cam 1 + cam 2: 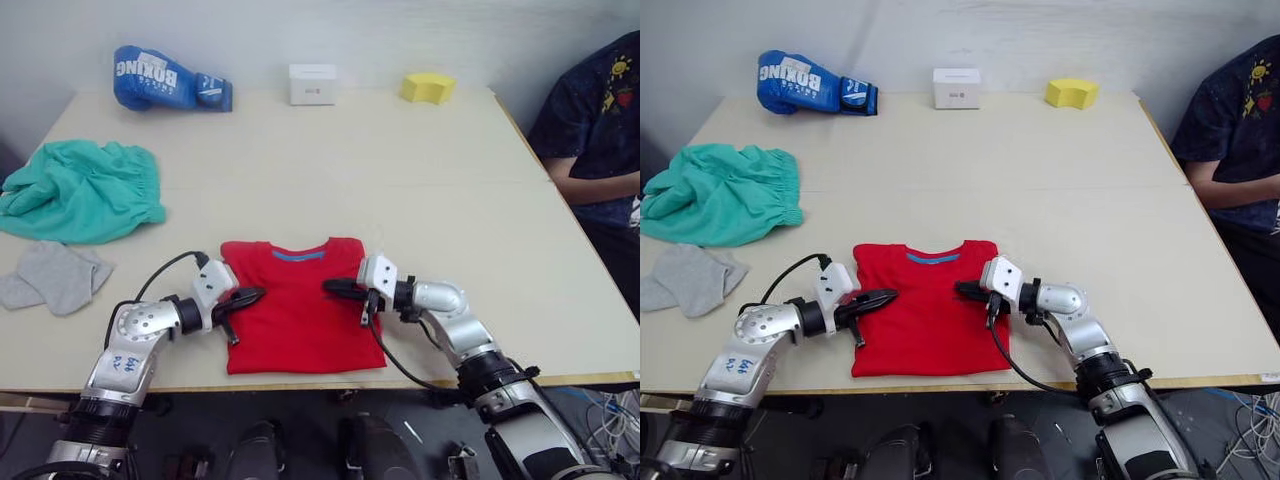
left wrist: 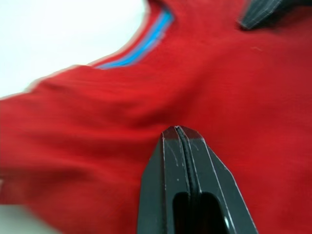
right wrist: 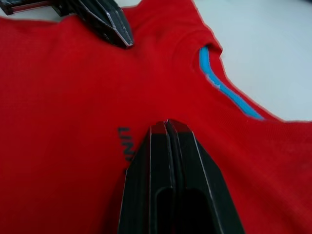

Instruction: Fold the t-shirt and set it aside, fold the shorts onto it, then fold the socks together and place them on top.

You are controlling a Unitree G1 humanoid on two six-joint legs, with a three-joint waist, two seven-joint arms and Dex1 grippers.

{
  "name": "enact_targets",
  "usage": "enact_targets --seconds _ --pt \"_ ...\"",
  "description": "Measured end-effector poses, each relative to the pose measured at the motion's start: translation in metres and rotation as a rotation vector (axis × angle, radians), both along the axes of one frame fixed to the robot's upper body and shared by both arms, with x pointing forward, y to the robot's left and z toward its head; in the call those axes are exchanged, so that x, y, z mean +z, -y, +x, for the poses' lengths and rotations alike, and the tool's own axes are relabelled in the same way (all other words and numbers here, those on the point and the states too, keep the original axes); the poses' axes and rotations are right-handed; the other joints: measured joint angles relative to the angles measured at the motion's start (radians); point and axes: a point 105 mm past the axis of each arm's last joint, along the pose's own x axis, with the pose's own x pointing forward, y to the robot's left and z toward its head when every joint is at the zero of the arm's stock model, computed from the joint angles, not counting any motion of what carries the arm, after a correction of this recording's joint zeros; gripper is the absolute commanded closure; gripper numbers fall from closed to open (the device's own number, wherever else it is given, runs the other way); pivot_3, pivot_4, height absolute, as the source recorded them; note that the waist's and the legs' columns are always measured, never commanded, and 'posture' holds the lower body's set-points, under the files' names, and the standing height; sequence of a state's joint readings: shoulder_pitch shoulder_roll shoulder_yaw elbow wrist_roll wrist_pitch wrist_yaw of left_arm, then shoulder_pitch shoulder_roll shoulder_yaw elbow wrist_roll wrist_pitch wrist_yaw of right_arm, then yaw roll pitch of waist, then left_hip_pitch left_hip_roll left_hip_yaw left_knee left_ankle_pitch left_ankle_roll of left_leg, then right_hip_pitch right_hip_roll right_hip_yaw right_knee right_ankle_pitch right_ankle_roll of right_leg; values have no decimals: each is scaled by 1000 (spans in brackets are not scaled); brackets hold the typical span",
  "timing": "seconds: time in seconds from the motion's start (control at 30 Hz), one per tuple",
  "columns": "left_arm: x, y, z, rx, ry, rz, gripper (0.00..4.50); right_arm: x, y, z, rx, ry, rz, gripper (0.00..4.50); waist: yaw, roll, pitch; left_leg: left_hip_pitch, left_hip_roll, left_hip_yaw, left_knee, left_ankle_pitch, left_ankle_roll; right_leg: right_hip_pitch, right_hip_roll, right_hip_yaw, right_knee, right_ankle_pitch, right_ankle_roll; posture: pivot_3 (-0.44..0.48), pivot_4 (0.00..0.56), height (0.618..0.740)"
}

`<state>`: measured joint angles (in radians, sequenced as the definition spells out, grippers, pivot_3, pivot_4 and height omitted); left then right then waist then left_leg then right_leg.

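The red t-shirt (image 1: 300,320) lies flat as a narrow rectangle at the table's near edge, its blue collar band facing away from me. My left gripper (image 1: 256,295) is shut, with its tips over the shirt's left edge. Pointing toward it from the right, my right gripper (image 1: 332,287) is also shut, over the upper chest beside a small dark mark (image 3: 124,141). In the wrist views no cloth shows between either pair of fingers. The teal shorts (image 1: 85,190) lie crumpled at the far left. The grey socks (image 1: 55,275) rest just in front of them.
Along the far edge sit a blue boxing glove (image 1: 165,80), a small white box (image 1: 313,84) and a yellow sponge (image 1: 428,87). A person in a dark shirt (image 1: 595,120) sits at the table's right side.
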<state>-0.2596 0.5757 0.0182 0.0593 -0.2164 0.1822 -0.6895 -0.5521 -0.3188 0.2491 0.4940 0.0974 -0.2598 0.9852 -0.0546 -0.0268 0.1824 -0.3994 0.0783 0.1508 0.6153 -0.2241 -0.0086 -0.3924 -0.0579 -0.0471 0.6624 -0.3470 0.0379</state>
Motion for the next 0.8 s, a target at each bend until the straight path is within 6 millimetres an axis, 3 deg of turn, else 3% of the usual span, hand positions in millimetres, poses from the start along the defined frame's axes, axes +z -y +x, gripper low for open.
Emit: enact_targets --seconds 0.23,0.4,0.47,0.67,0.8 --pt "7 -49 36 337 17 -90 4500 -4 10 1 -10 33 -1 4466 0 -3 -2 1 0 0 0 0 0 1 0 0 0 0 0 0 150 740" --pt "10 -58 40 367 11 -139 4500 -4 10 -4 2 34 -6 4466 1 -5 -3 1 0 0 0 0 -2 2 0 -1 -1 0 0 0 150 740" --pt "17 -52 35 296 8 -203 4500 -4 9 -8 12 17 -8 4466 1 -5 -3 0 0 0 0 1 -4 1 0 -1 -1 0 0 0 150 740" --pt "45 -13 -4 -64 35 -232 4500 -1 1 -7 5 -37 14 4466 -4 -4 -1 -1 0 0 -2 3 -9 -1 0 -1 0 0 0 0 150 740" --pt "28 18 -10 -118 -32 -254 4500 1 -14 5 7 -15 -15 4466 -5 -3 -1 0 0 0 -1 4 -8 -1 0 -1 0 0 -1 0 150 740"
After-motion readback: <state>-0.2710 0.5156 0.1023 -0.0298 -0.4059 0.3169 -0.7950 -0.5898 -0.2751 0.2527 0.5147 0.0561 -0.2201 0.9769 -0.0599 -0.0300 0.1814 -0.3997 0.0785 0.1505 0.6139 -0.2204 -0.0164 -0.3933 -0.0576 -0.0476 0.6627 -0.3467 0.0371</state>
